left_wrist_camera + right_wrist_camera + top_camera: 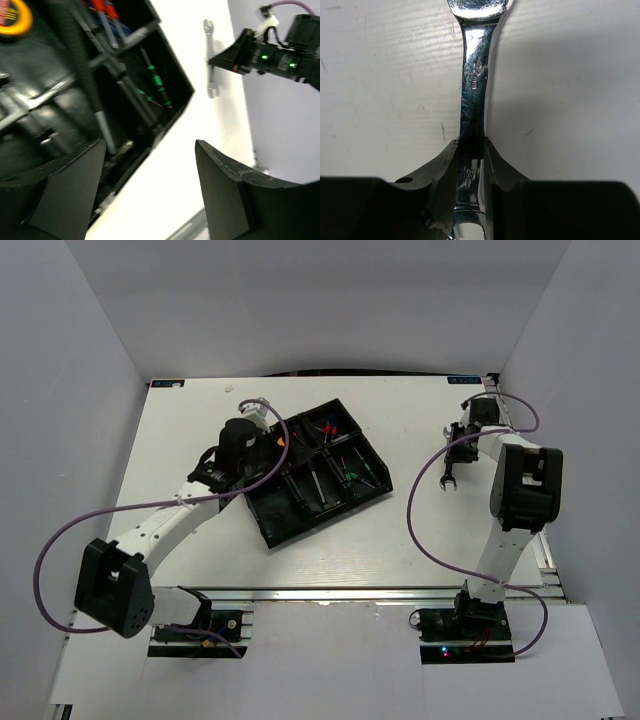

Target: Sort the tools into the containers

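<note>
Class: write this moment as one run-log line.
right gripper: shut on silver wrench, outside tray | left gripper: open above tray

Robotics lab bench, set up as closed test cell. White table [330,560] sitting boxed in on three sides by plain pale panel walls [60,440]. Left arm [170,525] and right arm [522,490] standing bolted on aluminium rail [340,592], rail running along near edge. Purple cables [409,508] looping loose off both arms, trailing over tabletop. Green status lights [263,57] glowing on right arm's wrist unit. Bare wiring showing at base mounts [470,625].
</note>
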You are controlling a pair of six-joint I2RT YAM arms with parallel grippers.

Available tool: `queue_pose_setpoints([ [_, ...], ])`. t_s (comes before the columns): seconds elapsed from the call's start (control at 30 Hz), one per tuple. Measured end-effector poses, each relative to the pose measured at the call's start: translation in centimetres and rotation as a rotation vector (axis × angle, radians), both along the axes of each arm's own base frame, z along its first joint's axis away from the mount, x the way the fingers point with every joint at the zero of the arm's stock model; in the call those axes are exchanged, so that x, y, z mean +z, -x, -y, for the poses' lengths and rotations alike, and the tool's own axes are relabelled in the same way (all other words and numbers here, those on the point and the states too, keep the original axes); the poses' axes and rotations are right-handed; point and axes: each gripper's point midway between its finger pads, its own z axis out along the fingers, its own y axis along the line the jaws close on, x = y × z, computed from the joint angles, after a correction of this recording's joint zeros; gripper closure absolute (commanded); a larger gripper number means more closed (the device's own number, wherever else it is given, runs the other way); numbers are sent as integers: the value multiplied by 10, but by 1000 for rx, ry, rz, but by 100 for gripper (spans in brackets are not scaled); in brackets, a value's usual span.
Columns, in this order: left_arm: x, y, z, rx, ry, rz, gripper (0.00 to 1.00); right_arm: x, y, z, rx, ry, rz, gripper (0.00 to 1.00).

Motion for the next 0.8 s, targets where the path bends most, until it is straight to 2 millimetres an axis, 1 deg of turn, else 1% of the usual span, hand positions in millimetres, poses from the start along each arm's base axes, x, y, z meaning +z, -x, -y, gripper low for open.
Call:
queue_pose_setpoints([
  [0.07,-2,-3,12,-31,20,-14,17,0,7,-1,3,-11,-9,100],
  [0.2,2,-9,42,-108,59,-17,17,1,17,-3,9,-36,-23,100],
  [0.33,5,-10,62,-164,88,-12,17,1,26,-5,14,-53,-38,100],
  [0.6,0,-8,84,-219,134,-46,17,6,45,-15,39,-94,-55,100],
  [0.8,-4,-13,101,-245,159,-78,18,11,56,-22,55,-123,-55,100],
])
